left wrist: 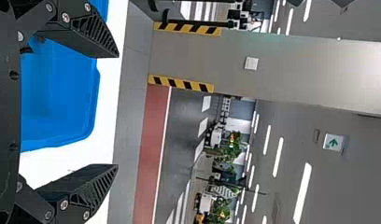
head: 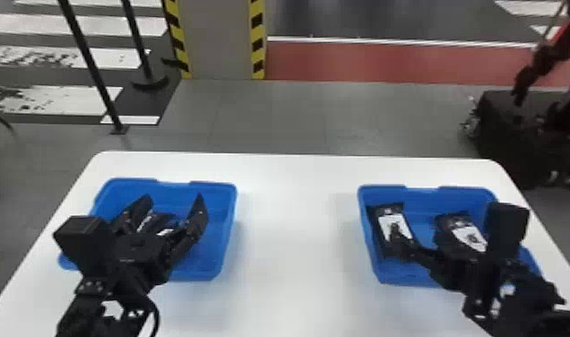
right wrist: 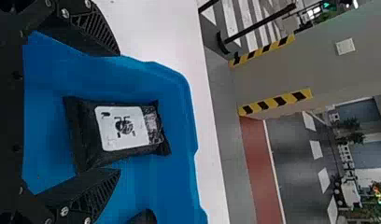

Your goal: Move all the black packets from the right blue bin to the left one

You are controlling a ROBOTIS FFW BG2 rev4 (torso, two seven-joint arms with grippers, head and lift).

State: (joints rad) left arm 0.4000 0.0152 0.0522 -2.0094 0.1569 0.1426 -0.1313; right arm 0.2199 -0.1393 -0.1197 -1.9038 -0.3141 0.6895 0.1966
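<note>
Left claw (head: 174, 198) wide open over left blue bin (head: 228, 224), black packets (head: 162, 220) inside (partly hidden) in head view. Open right claw (head: 421, 236) above right blue bin (head: 423, 201), two packets (head: 380, 211) there; right wrist view gives one's white label (right wrist: 109, 135) clearly. White table (head: 297, 215), striped pillar (head: 217, 40) beyond.

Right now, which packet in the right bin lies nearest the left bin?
The black packet along the wall of the right bin that faces the left bin; the other visible packet lies farther right.
</note>
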